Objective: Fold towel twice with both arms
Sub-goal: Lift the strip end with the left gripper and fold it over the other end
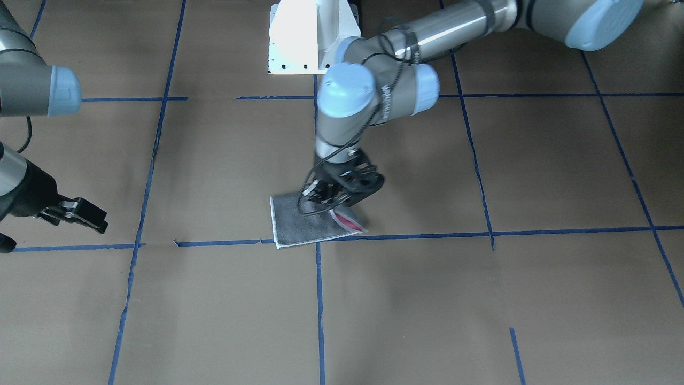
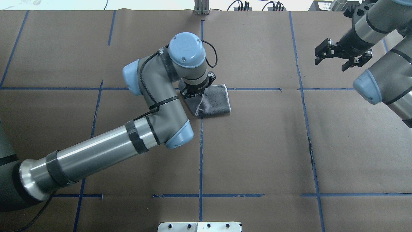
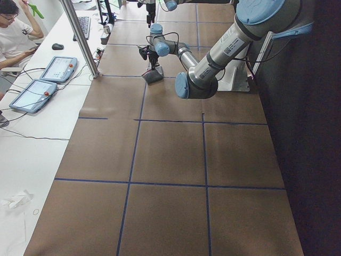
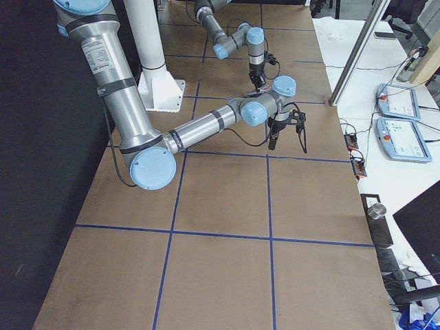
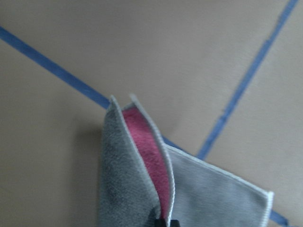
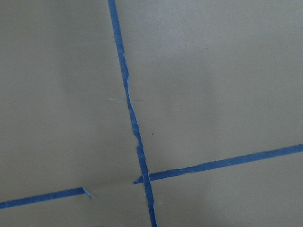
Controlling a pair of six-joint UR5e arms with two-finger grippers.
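At table (image 1: 481, 321) centre, left claw (image 1: 332, 207) seemingly pinches towel (image 1: 299, 224); right claw (image 2: 333, 62) spread

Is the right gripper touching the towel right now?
No, in the overhead view the right gripper hangs open above the table, well apart from the towel, which the left gripper alone pinches.

Brown paper-covered table (image 2: 257, 145), blue tape grid (image 2: 201, 154). Small square grey terry towel (image 2: 217, 103), pink inner face, lies folded at central tape crossing.
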